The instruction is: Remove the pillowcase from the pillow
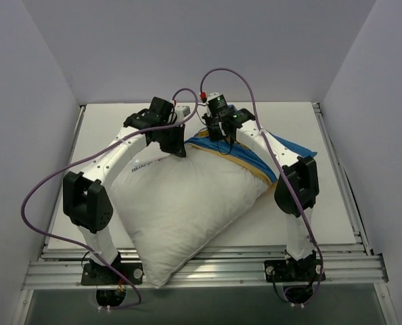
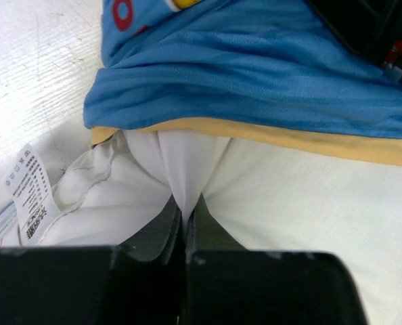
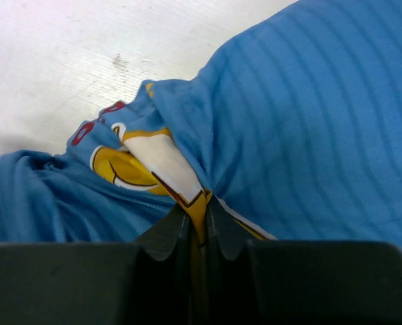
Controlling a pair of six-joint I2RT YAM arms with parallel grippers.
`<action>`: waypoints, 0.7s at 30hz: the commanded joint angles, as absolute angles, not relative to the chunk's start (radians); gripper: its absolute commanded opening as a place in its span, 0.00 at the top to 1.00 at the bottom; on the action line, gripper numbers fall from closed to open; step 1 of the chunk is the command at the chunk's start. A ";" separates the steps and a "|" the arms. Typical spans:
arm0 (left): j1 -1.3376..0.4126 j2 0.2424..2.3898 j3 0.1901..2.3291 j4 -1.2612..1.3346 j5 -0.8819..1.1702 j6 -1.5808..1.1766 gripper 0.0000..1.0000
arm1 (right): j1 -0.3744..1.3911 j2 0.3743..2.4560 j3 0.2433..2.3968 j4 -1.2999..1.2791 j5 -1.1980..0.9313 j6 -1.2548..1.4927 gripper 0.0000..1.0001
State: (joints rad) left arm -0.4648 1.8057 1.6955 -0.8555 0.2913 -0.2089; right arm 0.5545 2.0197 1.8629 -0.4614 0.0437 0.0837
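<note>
The plump white pillow (image 1: 181, 210) lies across the middle of the table, one corner hanging over the near edge. The blue striped pillowcase (image 1: 255, 154) with yellow trim is bunched over its far right end. My left gripper (image 1: 176, 145) is shut on a pinch of white pillow fabric (image 2: 187, 183) just below the yellow trim (image 2: 269, 132). My right gripper (image 1: 218, 132) is shut on a fold of the pillowcase (image 3: 309, 122) at the yellow cartoon print (image 3: 130, 166). The pillow's sewn tag (image 2: 28, 193) shows at the left.
The white table (image 1: 106, 128) is bare at the far left and behind the pillow. Grey walls close it in on three sides. A metal rail (image 1: 208, 271) runs along the near edge by the arm bases.
</note>
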 commanded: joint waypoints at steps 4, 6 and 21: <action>-0.465 1.639 1.775 -1.012 0.126 -0.203 0.98 | 0.318 1.993 1.891 -0.620 0.261 0.195 1.00; -0.465 1.617 1.818 -1.080 0.060 -0.199 0.98 | 0.249 1.962 1.940 -0.614 0.232 0.250 1.00; -0.316 1.390 1.741 -1.120 -0.052 -0.247 0.98 | -0.146 1.815 1.913 -0.519 0.091 0.405 1.00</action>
State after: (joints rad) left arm -0.4530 1.5108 1.7386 -0.9165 0.1867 -0.2749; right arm 0.0181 1.8477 1.9263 -0.6571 -0.2192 0.4477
